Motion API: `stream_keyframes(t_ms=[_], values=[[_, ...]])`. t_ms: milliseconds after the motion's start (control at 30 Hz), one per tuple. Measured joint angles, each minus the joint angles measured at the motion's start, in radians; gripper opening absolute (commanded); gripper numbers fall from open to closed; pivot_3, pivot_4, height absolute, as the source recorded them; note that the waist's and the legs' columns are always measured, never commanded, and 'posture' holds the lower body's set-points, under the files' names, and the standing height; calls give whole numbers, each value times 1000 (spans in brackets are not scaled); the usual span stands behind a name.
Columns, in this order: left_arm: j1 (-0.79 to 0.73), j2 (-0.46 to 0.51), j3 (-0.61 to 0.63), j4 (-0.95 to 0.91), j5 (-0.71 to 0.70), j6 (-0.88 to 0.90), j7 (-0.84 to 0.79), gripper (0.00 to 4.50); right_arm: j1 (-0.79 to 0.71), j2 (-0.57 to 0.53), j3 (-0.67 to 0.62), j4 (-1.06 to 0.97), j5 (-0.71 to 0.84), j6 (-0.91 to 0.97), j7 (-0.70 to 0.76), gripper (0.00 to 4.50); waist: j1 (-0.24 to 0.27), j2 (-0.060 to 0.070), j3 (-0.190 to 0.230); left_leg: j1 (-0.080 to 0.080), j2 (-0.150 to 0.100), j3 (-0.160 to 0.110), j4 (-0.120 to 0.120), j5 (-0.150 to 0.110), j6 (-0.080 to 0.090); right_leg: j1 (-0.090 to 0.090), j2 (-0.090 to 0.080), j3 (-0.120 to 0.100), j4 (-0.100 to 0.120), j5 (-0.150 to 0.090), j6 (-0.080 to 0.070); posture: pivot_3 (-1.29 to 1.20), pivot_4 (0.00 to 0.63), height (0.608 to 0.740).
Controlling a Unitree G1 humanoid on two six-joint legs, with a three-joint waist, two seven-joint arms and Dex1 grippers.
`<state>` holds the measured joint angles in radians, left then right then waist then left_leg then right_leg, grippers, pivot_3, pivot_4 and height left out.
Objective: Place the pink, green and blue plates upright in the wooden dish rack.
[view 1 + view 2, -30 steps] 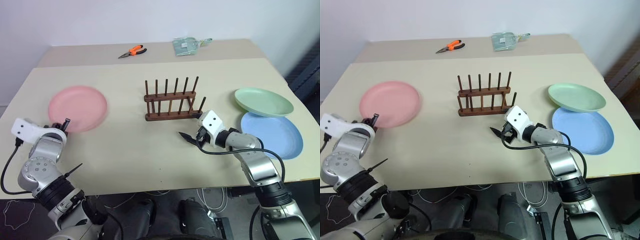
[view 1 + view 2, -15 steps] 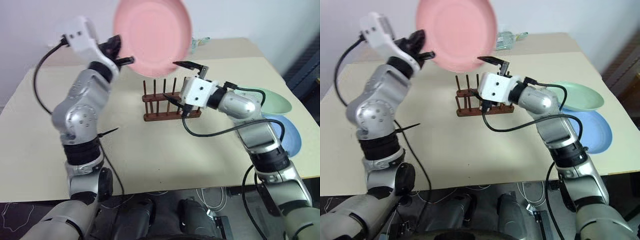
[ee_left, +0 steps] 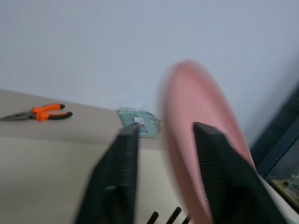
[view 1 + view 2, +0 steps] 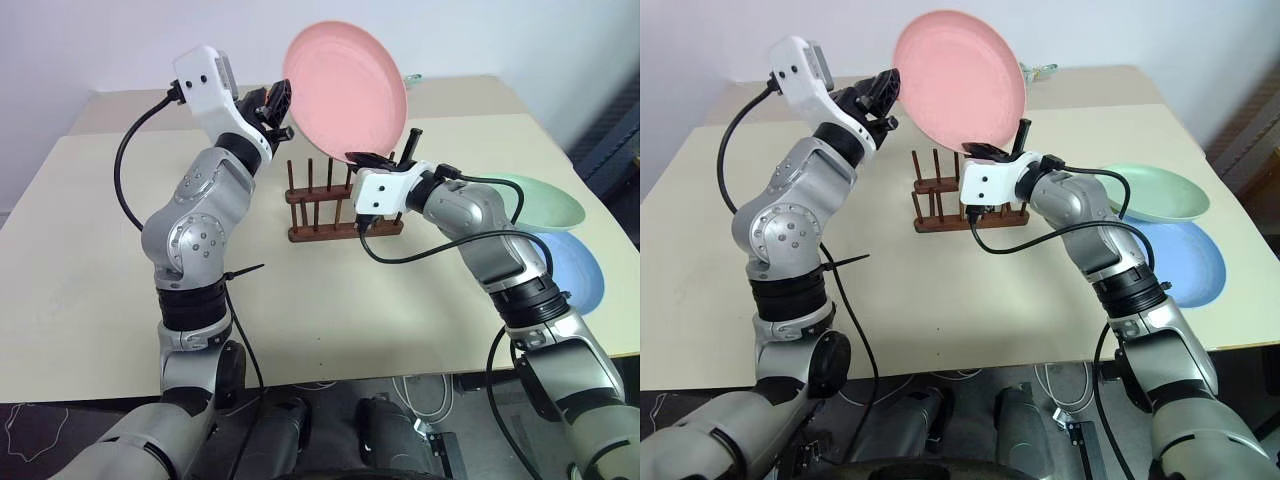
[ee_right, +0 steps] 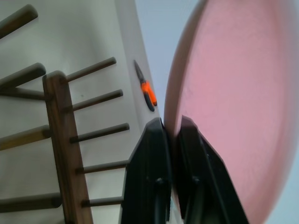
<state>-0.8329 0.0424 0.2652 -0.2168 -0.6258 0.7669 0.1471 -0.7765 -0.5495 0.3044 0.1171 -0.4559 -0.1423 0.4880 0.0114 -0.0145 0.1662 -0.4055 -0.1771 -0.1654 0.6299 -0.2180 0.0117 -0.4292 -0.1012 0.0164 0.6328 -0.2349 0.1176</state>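
Pink plate [image 4: 347, 92] upright at top centre, the rack [image 4: 340, 208] pegs below — right gripper [image 5: 172, 135] pinches its rim, left gripper [image 3: 163, 140] fingers spread.

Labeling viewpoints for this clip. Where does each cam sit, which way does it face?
Head stereo pair: looks forward and down over both arms at the table, wooden dish rack, green plate and blue plate.
Left wrist: looks along open left gripper past the pink plate to orange pliers.
Right wrist: along right gripper, shut on the pink plate's rim, rack alongside.
Both wrist views share plate and pliers.
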Motion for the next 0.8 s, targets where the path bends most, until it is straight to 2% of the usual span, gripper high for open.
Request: stream_keyframes(t_ms=[133, 233, 333, 367, 500, 567, 700, 800], values=[[-12, -13, 72, 13, -26, -44, 31, 3579, 16, -2, -9, -12, -12, -3, -18, 0, -1, 0, 0, 0, 0, 0, 0, 0, 0, 0, 0, 0, 0, 0, 0, 0, 150, 740], [0, 86, 75, 21, 19, -83, 10, 3579, 58, -5, -57, -44, 21, 8, -20, 0, -1, 0, 0, 0, 0, 0, 0, 0, 0, 0, 0, 1, 0, 0, 0, 0, 150, 740], [124, 278, -10, 1, 127, -144, -126, 3579, 105, 15, -184, -116, 216, 90, 26, 0, -3, 1, 0, 0, 0, 1, -2, 0, 0, -1, 1, 2, 0, 0, 0, 0, 150, 740], [190, 340, -50, -5, 165, -174, -194, 3579, 114, 35, -240, -159, 325, 157, 59, 0, -4, 1, 0, 0, 1, 1, -2, 0, 0, -1, 1, 3, 0, 0, -1, 0, 150, 740], [405, 434, -182, -37, 199, -241, -439, 3579, 158, 77, -390, -340, 708, 426, 151, 0, 1, 2, 0, 0, 1, 0, -2, -1, 1, 0, 2, 4, -1, 1, -2, 0, 150, 740], [494, 483, -240, -68, 200, -273, -569, 3579, 193, 92, -442, -408, 909, 579, 177, 0, 1, 2, 0, 0, 1, 0, -2, -5, 8, 0, 2, 4, -2, 1, -3, 0, 150, 740], [584, 543, -292, -165, 170, -291, -751, 3579, 226, 93, -485, -423, 1065, 720, 174, 0, 1, 5, 2, 0, 2, 1, -2, -6, 8, 0, 0, 4, -2, 2, -4, 0, 150, 740], [592, 543, -314, -197, 158, -289, -797, 3579, 226, 93, -492, -399, 1098, 751, 160, 0, 1, 6, 3, 0, 2, 1, -2, -5, 8, -1, 0, 4, -2, 2, -4, 0, 150, 740]])
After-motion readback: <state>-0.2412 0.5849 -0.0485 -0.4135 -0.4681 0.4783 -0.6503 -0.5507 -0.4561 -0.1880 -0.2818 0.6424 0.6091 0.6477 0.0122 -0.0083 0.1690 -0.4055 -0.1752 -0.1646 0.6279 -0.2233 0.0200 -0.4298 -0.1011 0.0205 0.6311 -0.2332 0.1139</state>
